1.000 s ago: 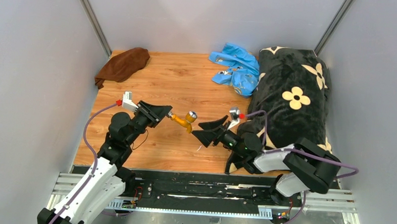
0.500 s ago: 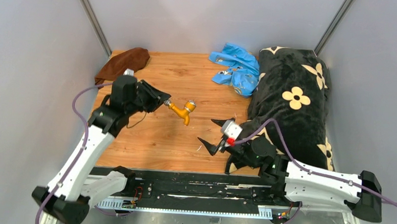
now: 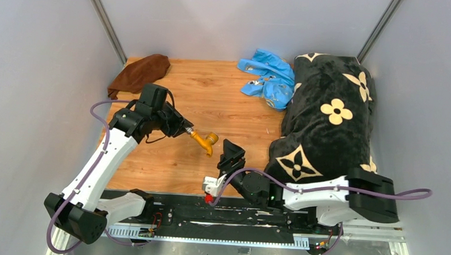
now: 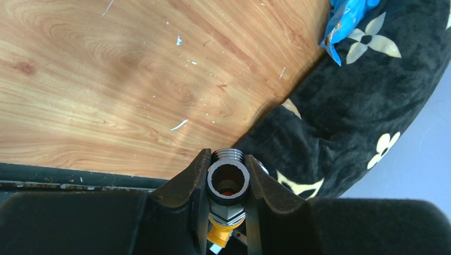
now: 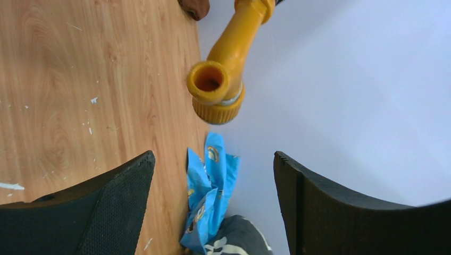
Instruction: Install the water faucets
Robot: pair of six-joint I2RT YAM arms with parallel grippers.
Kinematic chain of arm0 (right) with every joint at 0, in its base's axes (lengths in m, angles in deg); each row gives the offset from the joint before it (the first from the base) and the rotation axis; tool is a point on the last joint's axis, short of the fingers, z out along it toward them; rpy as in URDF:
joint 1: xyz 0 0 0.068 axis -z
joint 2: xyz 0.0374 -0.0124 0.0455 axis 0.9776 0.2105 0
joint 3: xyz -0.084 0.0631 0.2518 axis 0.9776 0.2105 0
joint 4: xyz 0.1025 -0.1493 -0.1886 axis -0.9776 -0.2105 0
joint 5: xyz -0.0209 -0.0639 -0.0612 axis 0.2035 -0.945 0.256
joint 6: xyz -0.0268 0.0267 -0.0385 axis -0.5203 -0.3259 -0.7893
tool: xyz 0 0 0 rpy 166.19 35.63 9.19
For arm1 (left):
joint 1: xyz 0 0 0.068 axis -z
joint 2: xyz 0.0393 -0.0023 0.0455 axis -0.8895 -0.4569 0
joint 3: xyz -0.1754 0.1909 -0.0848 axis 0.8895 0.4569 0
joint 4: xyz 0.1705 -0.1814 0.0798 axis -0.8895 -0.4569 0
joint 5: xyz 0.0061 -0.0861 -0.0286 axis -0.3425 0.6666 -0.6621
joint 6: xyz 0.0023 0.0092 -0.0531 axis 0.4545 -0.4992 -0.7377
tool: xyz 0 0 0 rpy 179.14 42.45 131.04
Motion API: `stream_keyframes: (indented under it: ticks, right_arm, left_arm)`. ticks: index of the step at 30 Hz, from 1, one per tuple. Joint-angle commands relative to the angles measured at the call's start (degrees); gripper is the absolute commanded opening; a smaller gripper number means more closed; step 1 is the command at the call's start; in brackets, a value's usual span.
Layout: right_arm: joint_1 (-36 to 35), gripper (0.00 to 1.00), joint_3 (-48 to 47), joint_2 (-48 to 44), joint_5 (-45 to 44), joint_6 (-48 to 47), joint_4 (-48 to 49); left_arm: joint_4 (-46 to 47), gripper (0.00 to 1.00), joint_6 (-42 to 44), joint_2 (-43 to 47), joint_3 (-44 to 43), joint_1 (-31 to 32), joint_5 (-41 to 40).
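Observation:
The brass-orange bent tap spout [image 3: 204, 139] hangs above the wooden table [image 3: 213, 98], held by its silver threaded end [image 4: 228, 179]. My left gripper [image 3: 184, 130] is shut on that end, and the wrist view shows both jaws pressed on it [image 4: 228, 172]. My right gripper [image 3: 232, 155] is open and empty, just in front of and right of the spout. In the right wrist view the spout's orange open end [image 5: 217, 87] sits ahead of the spread fingers [image 5: 214, 155], apart from them. No separate silver T-shaped fitting shows.
A bright blue plastic bag [image 3: 268, 76] lies at the back, against a black flowered blanket [image 3: 327, 114] that covers the table's right side. A brown cloth [image 3: 140, 72] lies in the back left corner. Grey walls close three sides.
My right arm has turned its hand in about the same place near the front centre, its open gripper now pointing up at the spout. My left gripper has stayed in about the same place and still holds the spout.

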Motion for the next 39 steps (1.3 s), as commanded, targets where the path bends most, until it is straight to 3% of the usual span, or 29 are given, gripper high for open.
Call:
stream_keyframes:
  ticks: [1,7,10,19,20,21,22,27,34,39]
  right_arm:
    - [-1.0,0.81,-1.9,6.7,-0.4,-9.5,15.7]
    - [0.4,0.76,-5.4,15.1,0.9,-9.8,23.4]
    - [0.8,0.65,-7.0,18.3,1.2,-9.7,27.6]
    - [2.6,0.31,-9.5,19.9,3.3,-1.8,26.0]
    - [3.0,0.24,-9.4,19.0,4.4,1.0,24.2]
    - [3.3,0.09,-9.1,17.9,5.7,4.9,22.7]
    - [3.8,0.02,-8.8,16.6,6.9,9.0,21.5]
    - [7.1,0.01,-6.7,9.2,16.5,31.9,14.9]
    - [14.6,0.01,-3.9,3.2,26.2,66.4,14.2]
    - [22.4,0.01,-0.4,2.4,35.1,88.1,18.7]
  left_arm:
    - [0.0,0.00,-1.1,0.7,0.4,-0.2,1.2]
    - [0.3,0.00,-0.7,1.2,1.2,-0.2,2.6]
    - [0.7,0.00,-0.5,1.6,1.8,-0.2,2.7]
    - [4.0,0.00,-0.4,3.0,4.6,-0.2,4.9]
    - [4.5,0.00,-0.4,3.2,5.0,-0.2,5.0]
    - [5.4,0.00,-0.3,3.5,5.7,-0.2,5.2]
    - [6.9,0.00,-0.1,4.0,6.4,-0.2,5.7]
    - [19.7,0.00,-1.5,8.4,13.9,-0.2,8.4]
    - [53.1,0.00,-8.5,20.3,33.2,-0.1,9.2]
    - [62.5,0.00,-7.0,26.0,39.5,-0.2,7.7]
